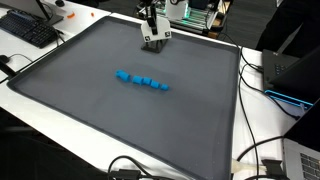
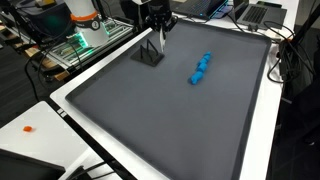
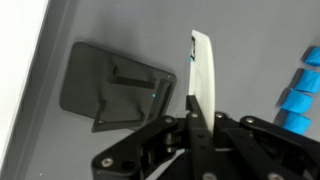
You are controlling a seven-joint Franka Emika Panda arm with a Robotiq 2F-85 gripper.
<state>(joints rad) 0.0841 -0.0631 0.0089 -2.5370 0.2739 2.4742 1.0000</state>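
My gripper is shut on a thin white flat object with small blue marks, held edge-on between the fingers. Below and beside it a dark grey stand with a slot lies on the mat. In both exterior views the gripper hangs over the stand near the mat's far edge. A row of several blue blocks lies apart from it, toward the mat's middle.
A large dark grey mat covers a white table. A black keyboard lies off one corner. Cables run along the table edge. A laptop stands beyond the mat. A small orange item lies on the white surface.
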